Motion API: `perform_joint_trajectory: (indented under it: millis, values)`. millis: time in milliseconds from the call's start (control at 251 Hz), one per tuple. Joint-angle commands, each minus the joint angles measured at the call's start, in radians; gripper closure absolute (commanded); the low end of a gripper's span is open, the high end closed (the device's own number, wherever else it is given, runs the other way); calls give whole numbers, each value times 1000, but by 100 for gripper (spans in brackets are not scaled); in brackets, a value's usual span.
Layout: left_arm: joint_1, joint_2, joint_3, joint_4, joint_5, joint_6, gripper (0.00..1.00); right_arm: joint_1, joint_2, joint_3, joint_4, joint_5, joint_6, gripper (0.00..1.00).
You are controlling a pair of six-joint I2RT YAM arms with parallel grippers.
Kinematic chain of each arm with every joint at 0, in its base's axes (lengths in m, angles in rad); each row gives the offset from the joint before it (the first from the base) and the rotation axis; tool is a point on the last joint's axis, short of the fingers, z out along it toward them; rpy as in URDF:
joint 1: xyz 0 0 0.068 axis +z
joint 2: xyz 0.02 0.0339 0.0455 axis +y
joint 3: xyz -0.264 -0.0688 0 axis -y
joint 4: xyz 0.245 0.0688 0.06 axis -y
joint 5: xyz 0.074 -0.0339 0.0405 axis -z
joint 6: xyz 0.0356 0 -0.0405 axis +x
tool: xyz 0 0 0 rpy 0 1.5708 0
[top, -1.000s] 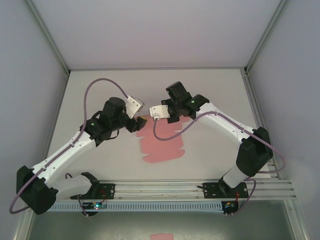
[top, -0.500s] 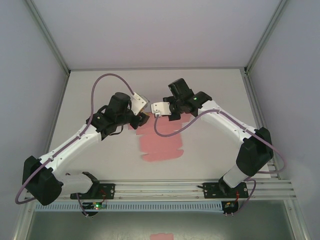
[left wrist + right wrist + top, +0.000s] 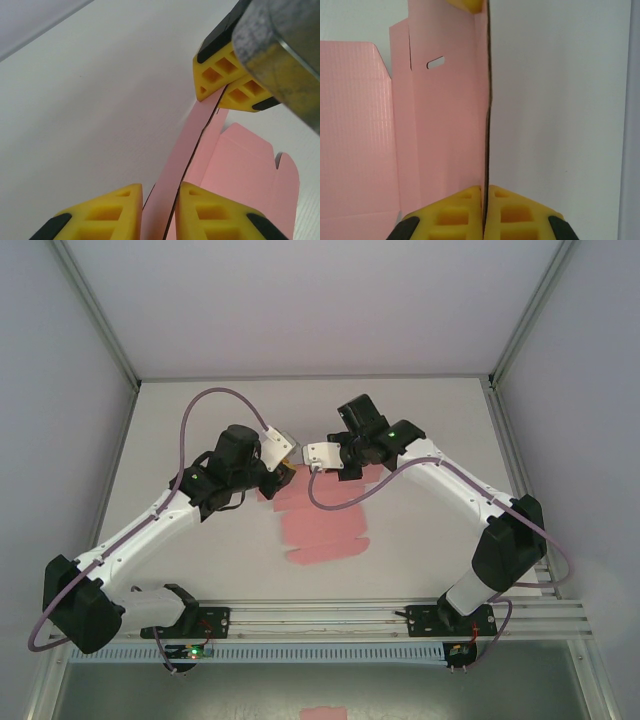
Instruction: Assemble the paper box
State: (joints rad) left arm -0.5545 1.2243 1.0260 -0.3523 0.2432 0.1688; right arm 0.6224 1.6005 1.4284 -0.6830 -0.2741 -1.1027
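Right pincer: clenched on the thin edge of a raised flap, the card seen edge-on between its yellow pads. Left pincer: straddles the same flap further along, one pad on each side and very close. Cannot tell whether it bites the card or only brackets it.

Paper box: a pink cut-out sheet lying flat at the middle of the surface, spreading toward the near side from where the pincers meet. Only the strip along its far edge stands up. The rest is unfolded, with a slot in one panel. Nothing weighs the sheet down.

Risks, as I judge them:
- Tear or buckle. The thin card is held at two spots on one strip. If the pincers part or twist against each other, that strip takes all the strain.
- Slip. If the left pads are not seated, the flap slides out on the first move and springs flat.
- Crooked crease. Uneven lift at the two ends would bend the card off its scored line.
- Sheet drag. The flat part is loose, so a pull toward the far side would haul the whole sheet along instead of folding it.
- Collision. The pincers sit near one another, with little room to shift.
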Motion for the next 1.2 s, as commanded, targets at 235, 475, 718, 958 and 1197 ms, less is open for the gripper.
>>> perform_joint_trajectory:
  millis: [235, 475, 718, 958, 1197]
  values:
    - [-4, 24, 71, 1, -100, -110, 87, 10, 40, 101, 29, 19, 222, 100]
    - [-26, 93, 114, 52, -230, -245, 87, 77, 85, 150, 73, 184, 435, 100]
    - [-42, 148, 15, 290, -374, -600, 95, 134, 70, 80, 259, 289, 658, 100]
    - [-41, 112, -158, 594, -356, -897, 92, 138, 25, -25, 422, 267, 798, 100]
    - [-44, 147, -164, 604, -312, -899, 89, 139, -3, -67, 463, 222, 806, 100]
